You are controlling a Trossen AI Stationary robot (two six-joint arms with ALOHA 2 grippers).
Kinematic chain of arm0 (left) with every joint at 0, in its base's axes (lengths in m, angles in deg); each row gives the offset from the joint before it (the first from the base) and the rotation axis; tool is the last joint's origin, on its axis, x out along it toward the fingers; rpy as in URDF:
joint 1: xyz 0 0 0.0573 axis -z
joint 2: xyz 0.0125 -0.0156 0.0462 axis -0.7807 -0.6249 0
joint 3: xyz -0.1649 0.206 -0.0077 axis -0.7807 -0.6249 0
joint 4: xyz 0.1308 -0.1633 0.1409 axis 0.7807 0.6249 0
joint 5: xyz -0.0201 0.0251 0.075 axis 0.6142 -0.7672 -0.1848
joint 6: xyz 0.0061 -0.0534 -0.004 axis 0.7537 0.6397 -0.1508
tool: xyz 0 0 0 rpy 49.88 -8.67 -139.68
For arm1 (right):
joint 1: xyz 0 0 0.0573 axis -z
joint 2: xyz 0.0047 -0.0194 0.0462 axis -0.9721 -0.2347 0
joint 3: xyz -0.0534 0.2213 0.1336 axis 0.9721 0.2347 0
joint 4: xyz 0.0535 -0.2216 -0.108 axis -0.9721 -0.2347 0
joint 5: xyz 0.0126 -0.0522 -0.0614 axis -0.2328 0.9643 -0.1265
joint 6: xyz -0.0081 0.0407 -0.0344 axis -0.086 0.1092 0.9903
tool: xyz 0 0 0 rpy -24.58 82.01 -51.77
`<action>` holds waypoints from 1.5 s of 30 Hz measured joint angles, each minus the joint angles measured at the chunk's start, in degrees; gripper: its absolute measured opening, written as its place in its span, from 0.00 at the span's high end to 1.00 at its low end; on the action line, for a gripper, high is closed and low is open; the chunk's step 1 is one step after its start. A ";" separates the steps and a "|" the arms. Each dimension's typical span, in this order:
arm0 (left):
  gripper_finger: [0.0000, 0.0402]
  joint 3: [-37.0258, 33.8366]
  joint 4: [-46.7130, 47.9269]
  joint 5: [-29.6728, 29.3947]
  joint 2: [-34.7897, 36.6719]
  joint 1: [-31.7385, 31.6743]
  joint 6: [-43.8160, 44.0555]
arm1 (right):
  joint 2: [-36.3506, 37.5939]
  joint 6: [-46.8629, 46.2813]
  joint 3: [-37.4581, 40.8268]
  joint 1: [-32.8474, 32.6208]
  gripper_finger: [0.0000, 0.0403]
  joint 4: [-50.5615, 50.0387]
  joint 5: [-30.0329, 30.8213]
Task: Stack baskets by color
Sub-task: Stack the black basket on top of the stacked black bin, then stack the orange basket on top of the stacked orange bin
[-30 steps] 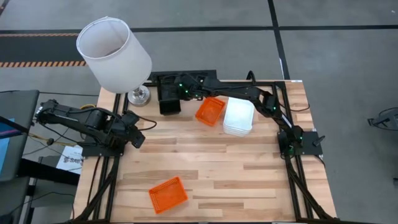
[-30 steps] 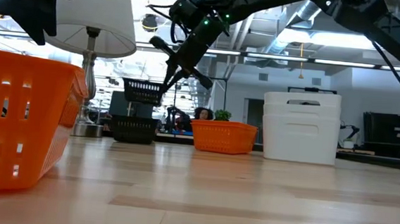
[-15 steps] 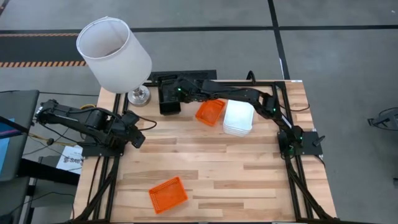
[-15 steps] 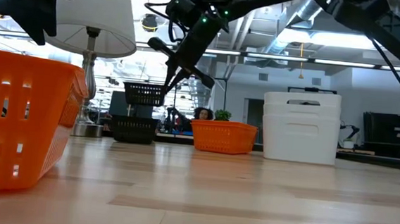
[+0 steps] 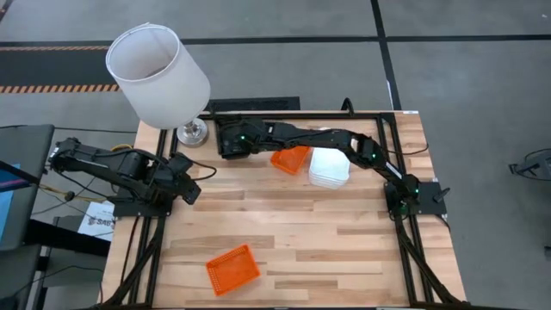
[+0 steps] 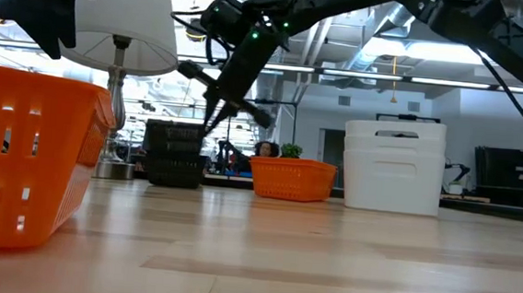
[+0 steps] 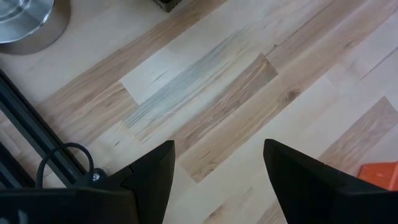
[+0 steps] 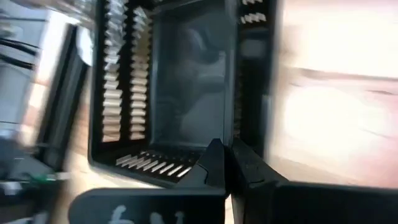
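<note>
My right gripper [image 5: 244, 137] reaches to the table's far left and is shut on a black mesh basket [image 6: 174, 138]. That basket sits on top of another black basket [image 6: 173, 170] by the lamp base [image 5: 191, 132]. An orange basket [image 5: 290, 158] and a stack of white baskets [image 5: 330, 164] stand at the far middle. A second orange basket [image 5: 232, 267] lies near the front left. My left gripper [image 5: 186, 178] hangs open over bare wood at the left. My right gripper pinches the rim of the black basket's wall [image 8: 180, 167] on the side facing the table's right, between its two fingers. The fingers slant down from the right. The basket sits level, its bottom down on the black basket below it.
A lamp with a big white shade [image 5: 158, 75] stands at the far left corner, close to the black baskets. Black frame rails [image 5: 405, 250] run along the table's sides. Bare wood lies across the middle and the near right.
My right gripper has gone toward the table's left edge and down with the black basket. The basket hung clear above the other black basket before; now it has come down onto it.
</note>
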 joint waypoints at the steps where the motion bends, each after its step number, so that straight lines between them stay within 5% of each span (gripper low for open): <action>1: 0.42 0.00 -0.10 0.02 0.00 0.00 -0.04 | 0.00 0.02 0.00 0.05 0.98 0.37 -0.11; 7: 0.42 0.00 0.00 -0.24 0.09 0.00 -0.06 | 0.00 1.48 -0.02 0.98 0.97 0.23 -1.19; 25: 0.42 0.00 -0.02 -0.37 0.04 -0.02 -0.85 | 0.00 6.02 -0.02 2.10 0.72 -0.40 -5.08; 32: 0.42 0.00 0.00 0.88 0.04 -0.01 -1.53 | 5.10 17.07 -0.27 3.25 0.64 -2.63 -15.17; 38: 0.42 0.00 0.00 1.57 0.04 -0.01 -3.82 | 6.58 24.66 -0.20 -3.07 0.60 -9.72 -24.12; 45: 0.42 0.00 -0.02 1.58 0.05 -0.02 -6.37 | 6.40 24.10 -0.11 -13.77 0.58 -10.99 -20.20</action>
